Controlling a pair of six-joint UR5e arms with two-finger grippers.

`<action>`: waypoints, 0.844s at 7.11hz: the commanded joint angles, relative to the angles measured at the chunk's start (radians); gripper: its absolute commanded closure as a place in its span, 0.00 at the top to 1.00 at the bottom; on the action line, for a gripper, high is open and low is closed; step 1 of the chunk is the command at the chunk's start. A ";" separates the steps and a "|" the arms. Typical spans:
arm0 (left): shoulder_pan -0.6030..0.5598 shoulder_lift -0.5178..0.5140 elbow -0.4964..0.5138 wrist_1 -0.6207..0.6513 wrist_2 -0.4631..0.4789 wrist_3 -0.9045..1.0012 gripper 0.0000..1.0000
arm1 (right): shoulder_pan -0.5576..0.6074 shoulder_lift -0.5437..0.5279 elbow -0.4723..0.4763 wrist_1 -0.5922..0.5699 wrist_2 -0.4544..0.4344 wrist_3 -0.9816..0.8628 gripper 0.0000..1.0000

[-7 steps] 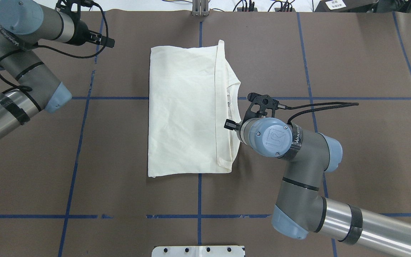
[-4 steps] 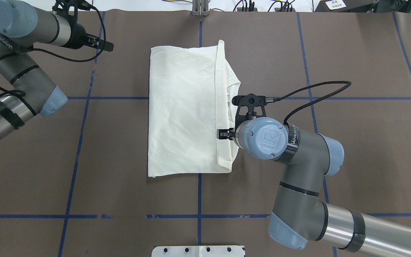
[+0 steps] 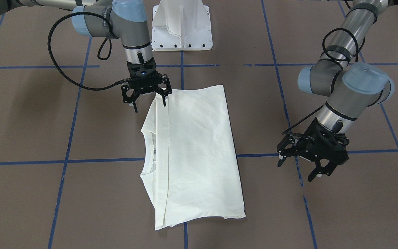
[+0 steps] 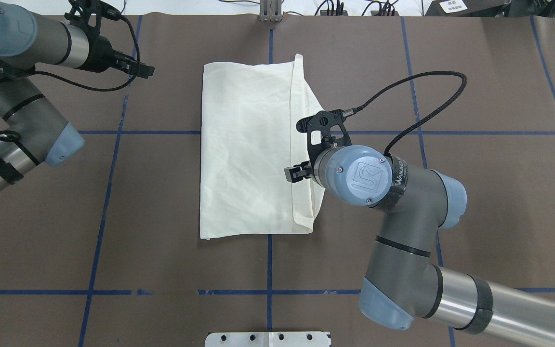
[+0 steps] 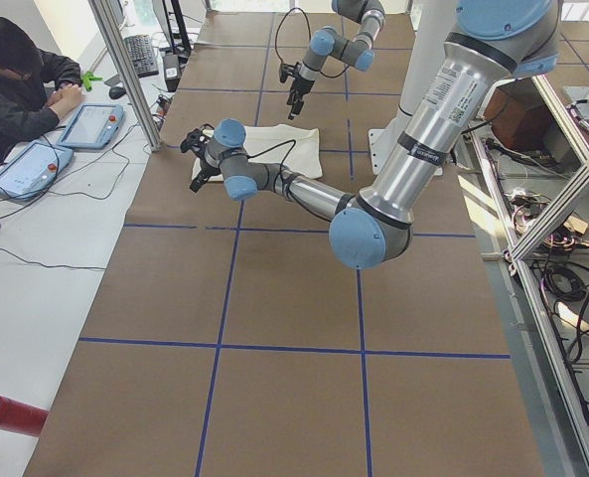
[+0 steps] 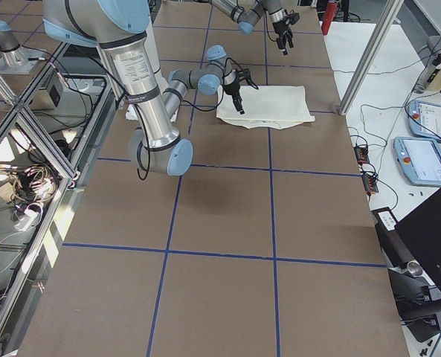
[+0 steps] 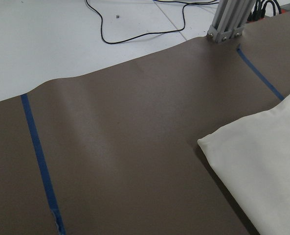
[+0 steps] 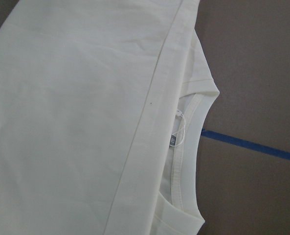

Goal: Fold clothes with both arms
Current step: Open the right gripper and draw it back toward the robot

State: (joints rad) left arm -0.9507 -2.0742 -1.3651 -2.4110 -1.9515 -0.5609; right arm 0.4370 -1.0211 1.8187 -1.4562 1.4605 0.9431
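Observation:
The clothes are one cream shirt (image 4: pixel 244 149), folded into a long plain rectangle in the middle of the table, with its collar (image 8: pixel 193 147) showing at the folded side. My right gripper (image 3: pixel 150 105) hovers open and empty over the shirt's (image 3: pixel 192 152) collar-side edge, near the end closest to the robot. In the overhead view, the wrist partly hides the right gripper (image 4: pixel 294 173). My left gripper (image 3: pixel 297 169) hangs open and empty above bare table, well off the shirt's opposite side. The left wrist view catches only one shirt corner (image 7: pixel 262 161).
Blue tape lines (image 4: pixel 113 132) grid the brown table cover. The white pedestal base (image 3: pixel 181 27) stands at the robot's side of the table. A metal post (image 4: pixel 270 12) rises at the far edge. A person (image 5: pixel 16 89) sits by tablets beyond the table.
My right gripper has opened fully and risen at the shirt's collar edge, its wrist turning. The left arm has drawn back slightly. The shirt has not moved.

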 commanded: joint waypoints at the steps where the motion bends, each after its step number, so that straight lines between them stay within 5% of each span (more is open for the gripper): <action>1: 0.003 0.087 -0.055 0.004 -0.003 0.120 1.00 | -0.046 0.048 -0.012 -0.146 -0.014 -0.156 1.00; 3: 0.003 0.088 -0.060 0.003 -0.003 0.119 1.00 | -0.113 0.064 -0.009 -0.214 -0.031 -0.326 1.00; 6: 0.003 0.088 -0.060 0.000 -0.003 0.113 1.00 | -0.188 0.067 -0.042 -0.214 -0.088 -0.343 0.82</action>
State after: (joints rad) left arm -0.9480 -1.9867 -1.4248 -2.4090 -1.9543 -0.4450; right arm 0.2700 -0.9553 1.7953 -1.6708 1.3834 0.6043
